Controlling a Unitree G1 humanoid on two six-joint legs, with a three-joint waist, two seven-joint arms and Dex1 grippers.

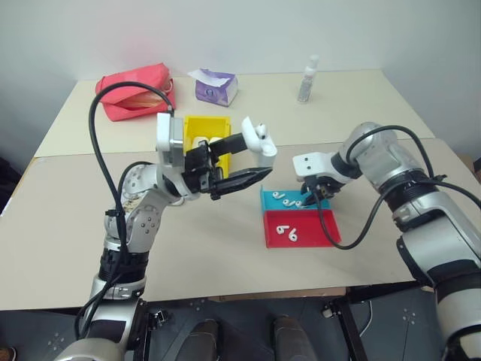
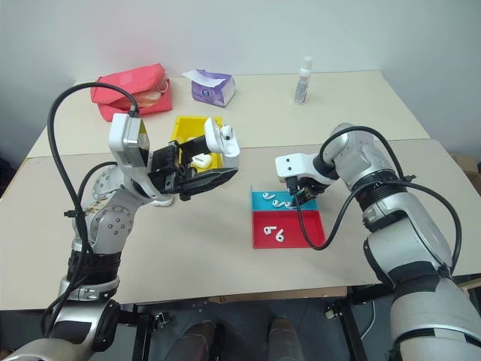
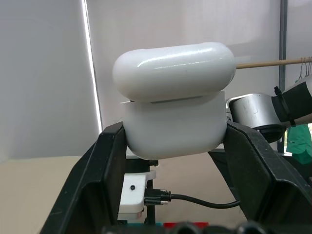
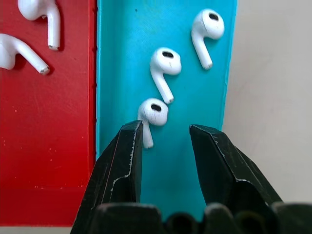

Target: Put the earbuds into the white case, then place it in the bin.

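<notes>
**A:** While our left gripper (image 1: 255,162) holds the white case (image 1: 258,138) up above the table (image 1: 68,195), the head views show it raised in front of the bin (image 1: 197,124), lid tipped open. The bin is yellow and stands well behind the two trays. Something white already lies in it, though we cannot tell what.

**B:** And our right gripper (image 1: 316,197)?

**A:** Pointed steeply down over the blue tray (image 1: 264,197), which lies just beside the red tray (image 1: 331,235). Earbuds (image 1: 287,201) lie in the blue one, and two more in the red one. A red pouch (image 1: 135,94), a tissue pack (image 1: 216,86) and a small bottle (image 1: 307,79) stand along the far side of the table; they are no part of our job.

**B:** What does our left wrist view give?

**A:** The case is pinched by its lower half between the two black fingers (image 3: 97,185), with the lid hinged up above it. We cannot see into it from there.

**B:** And the right wrist view?

**A:** Our fingers are spread partway, with nothing between them yet. Three earbuds lie on the blue floor; the nearest earbud (image 4: 152,113) sits just ahead of one fingertip (image 4: 129,141), nearly touching it, off to one side of the gap.

**B:** So where do we stand?

**A:** Partway, we judge. The case is lifted and open, with one bud in it; picking the other bud, seating it, closing the lid and dropping the case in the bin all remain.
</notes>
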